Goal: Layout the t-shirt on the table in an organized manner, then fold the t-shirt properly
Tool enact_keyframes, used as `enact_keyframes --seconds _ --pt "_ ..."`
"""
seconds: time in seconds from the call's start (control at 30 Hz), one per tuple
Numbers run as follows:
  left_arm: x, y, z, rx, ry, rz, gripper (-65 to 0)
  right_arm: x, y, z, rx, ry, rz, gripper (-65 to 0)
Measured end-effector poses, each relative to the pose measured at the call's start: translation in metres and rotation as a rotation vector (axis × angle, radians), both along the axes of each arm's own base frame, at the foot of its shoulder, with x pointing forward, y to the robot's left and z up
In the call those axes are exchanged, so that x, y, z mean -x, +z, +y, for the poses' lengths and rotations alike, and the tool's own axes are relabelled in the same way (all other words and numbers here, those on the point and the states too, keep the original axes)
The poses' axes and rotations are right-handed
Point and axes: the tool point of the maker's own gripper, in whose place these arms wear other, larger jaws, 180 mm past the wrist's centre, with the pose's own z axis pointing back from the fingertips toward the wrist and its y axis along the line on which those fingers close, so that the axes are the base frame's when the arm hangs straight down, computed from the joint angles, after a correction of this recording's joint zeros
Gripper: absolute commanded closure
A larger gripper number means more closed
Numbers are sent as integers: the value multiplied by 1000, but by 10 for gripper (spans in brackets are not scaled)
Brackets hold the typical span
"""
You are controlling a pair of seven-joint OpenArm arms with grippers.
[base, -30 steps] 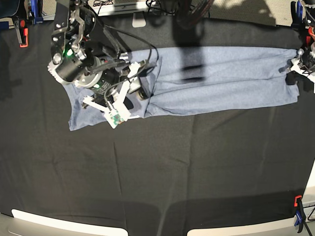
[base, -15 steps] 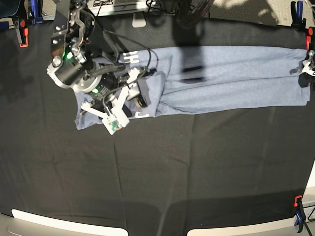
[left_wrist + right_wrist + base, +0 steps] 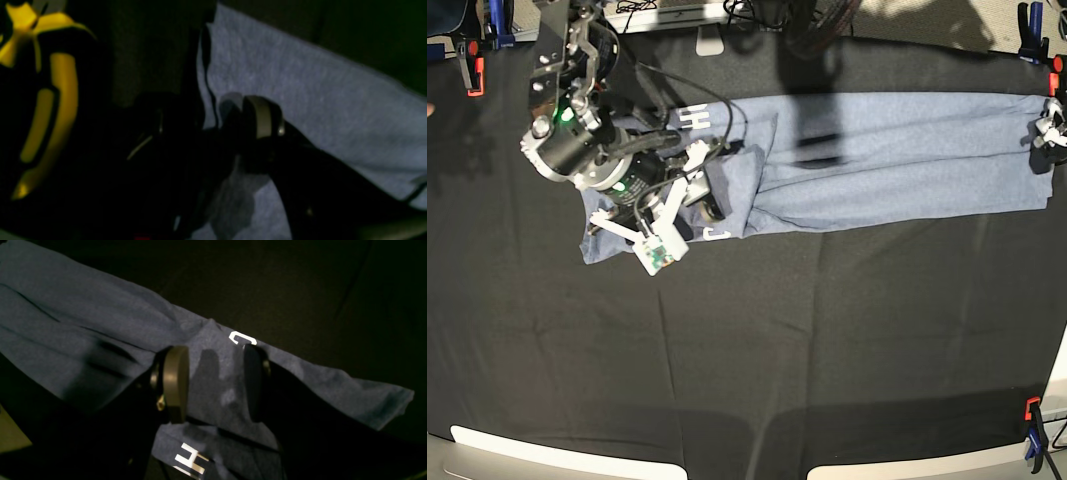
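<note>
Nearest to the camera, at 6 o'clock of the base view, the table is bare black cloth, with one orange and blue clamp at 4 o'clock.

Farther away lies the t-shirt, a long blue-grey band on the table from 10 o'clock to 2 o'clock. The right pincer hovers over its bunched end at 10 o'clock. Its jaws stand well apart with the cloth under them, and they hold nothing. The left pincer is at the other end, at 2 o'clock.

A second ago the whole band lay a little more toward 9 o'clock, and its end at 10 o'clock showed only bits of white lettering beside the right arm. Now the band has shifted toward 3 o'clock and that end has slid along with it, so the white lettering shows at two places. I judge that the shirt was pulled out to its length, but it is still folded in a narrow strip, so the laying out is not finished and the proper folding has not begun.

The left wrist view is very dark. One pad is clear near the edge of the cloth, but the other finger is lost in shadow, so I cannot tell if this pincer grips the hem or has let it go. The sleeves and the collar are not to be made out. The lettering is cut off by the folds and cannot be read.
</note>
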Motion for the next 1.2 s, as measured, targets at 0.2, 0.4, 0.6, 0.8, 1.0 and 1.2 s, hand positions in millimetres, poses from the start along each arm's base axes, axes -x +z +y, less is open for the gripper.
enact_keyframes --seconds 0.2,0.4,0.6,0.8,1.0,1.2 --pt "3 4 -22 121 -59 5 -246 0 0 0 1 0 0 -261" --pt "3 3 -22 119 -60 9 0 0 0 0 0 0 0 -261" --pt "0 6 -20 115 -46 -18 0 -2 2 -2 3 -5 -16 -261" --pt "-6 23 -5 50 -71 -23 0 -17 5 -58 83 -170 -59 -261" --pt "-6 45 -49 58 -252 38 0 -20 21 -139 125 -348 -95 -261" --pt "-9 72 -128 156 -343 -26 0 -14 38 -185 101 -451 -114 -261"
